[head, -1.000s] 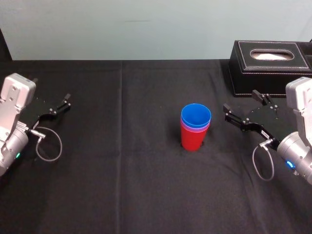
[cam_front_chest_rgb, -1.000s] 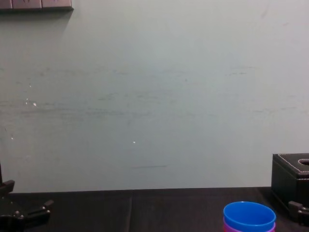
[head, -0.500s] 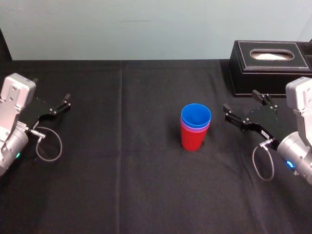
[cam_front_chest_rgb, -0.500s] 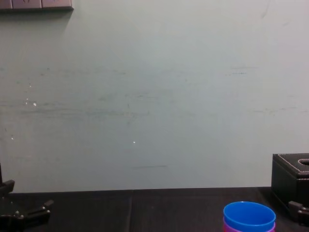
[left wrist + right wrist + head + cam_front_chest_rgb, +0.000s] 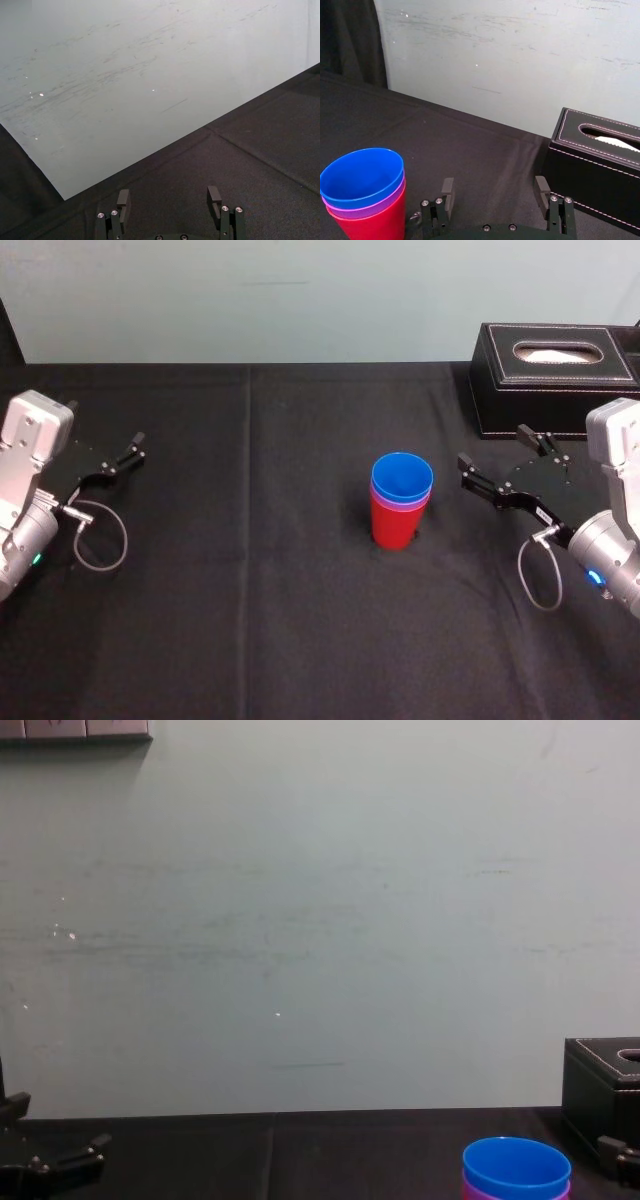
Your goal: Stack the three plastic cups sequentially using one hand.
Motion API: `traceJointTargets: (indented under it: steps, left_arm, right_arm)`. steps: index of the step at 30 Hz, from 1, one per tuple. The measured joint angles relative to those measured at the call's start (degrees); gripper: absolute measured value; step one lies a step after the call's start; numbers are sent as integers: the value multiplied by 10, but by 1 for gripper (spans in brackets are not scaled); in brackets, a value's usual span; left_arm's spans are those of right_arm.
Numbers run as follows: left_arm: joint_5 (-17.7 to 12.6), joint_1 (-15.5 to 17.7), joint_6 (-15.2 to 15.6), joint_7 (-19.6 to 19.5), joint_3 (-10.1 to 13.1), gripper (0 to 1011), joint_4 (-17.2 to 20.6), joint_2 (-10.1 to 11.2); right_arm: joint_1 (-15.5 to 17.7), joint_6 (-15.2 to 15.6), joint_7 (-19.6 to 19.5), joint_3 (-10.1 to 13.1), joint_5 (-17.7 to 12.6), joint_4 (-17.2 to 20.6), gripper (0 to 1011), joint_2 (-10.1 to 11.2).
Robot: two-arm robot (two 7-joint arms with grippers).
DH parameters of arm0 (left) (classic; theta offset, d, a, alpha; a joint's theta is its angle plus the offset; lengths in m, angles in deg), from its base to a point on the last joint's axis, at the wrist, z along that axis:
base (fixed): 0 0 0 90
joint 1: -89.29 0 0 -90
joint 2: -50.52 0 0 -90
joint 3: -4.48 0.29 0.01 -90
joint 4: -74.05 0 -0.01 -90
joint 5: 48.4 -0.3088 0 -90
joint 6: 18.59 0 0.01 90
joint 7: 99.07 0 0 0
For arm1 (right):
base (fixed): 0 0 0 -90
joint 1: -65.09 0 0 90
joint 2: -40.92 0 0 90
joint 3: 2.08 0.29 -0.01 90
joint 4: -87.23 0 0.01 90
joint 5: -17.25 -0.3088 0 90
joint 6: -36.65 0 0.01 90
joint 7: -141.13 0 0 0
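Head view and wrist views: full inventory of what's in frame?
blue cup: 1, bright blue, top of the nested stack at table centre
purple cup: 1, purple, middle of the stack, a thin band showing
red cup: 1, red, bottom of the stack, standing on the cloth
tissue box: 1, black with white stitching, far right corner
tablecloth: 1, black, covering the table
wall: 1, pale grey-green, behind the table
left gripper: 1, black, open, far left over the cloth, empty
right gripper: 1, black, open, just right of the stack, not touching it
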Motion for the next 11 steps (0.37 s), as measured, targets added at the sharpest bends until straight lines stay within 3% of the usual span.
traceJointTargets:
  steps: [11]
  left_arm:
    - [0,0,0,0,0,1004,0,0]
  right_arm:
    - [0,0,0,0,0,0,1004,0]
